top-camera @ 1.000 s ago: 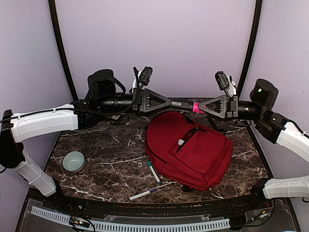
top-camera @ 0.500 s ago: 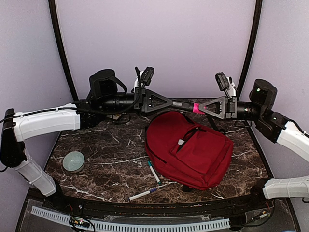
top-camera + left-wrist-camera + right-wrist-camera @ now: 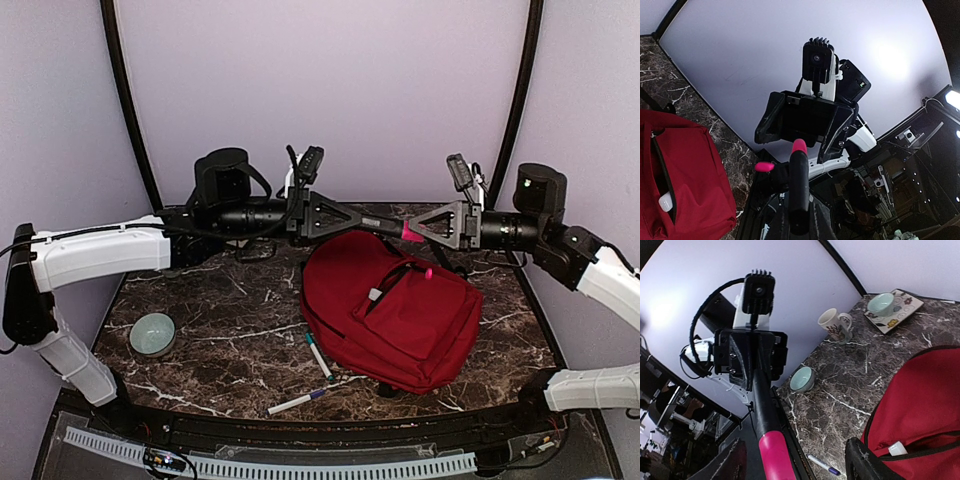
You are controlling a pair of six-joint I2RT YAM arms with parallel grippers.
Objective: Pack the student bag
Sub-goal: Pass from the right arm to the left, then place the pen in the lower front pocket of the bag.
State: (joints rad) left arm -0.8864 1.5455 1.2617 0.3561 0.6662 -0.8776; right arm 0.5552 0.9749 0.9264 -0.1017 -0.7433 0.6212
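The student bag (image 3: 400, 310) lies on the marble table, red, with its top zip open and a white item (image 3: 374, 294) in the front pocket. It also shows in the left wrist view as the bag (image 3: 685, 170) and in the right wrist view as the bag (image 3: 925, 405). Above its back edge my left gripper (image 3: 355, 215) is shut on a black marker (image 3: 799, 190) with a pink end (image 3: 772, 455). My right gripper (image 3: 797, 462) stands open around that pink end, fingers (image 3: 860, 462) wide apart. A small pink piece (image 3: 428, 272) shows just below, over the bag's opening.
A teal bowl (image 3: 152, 334) sits at the left. Two pens (image 3: 320, 357) (image 3: 300, 402) lie in front of the bag. A mug (image 3: 832, 322) and a patterned plate (image 3: 905, 305) carrying another bowl stand at the back left, behind my left arm.
My right gripper has opened off the marker's pink end. A small pink piece now shows over the bag. The left gripper closed further on the marker and both arms shifted slightly.
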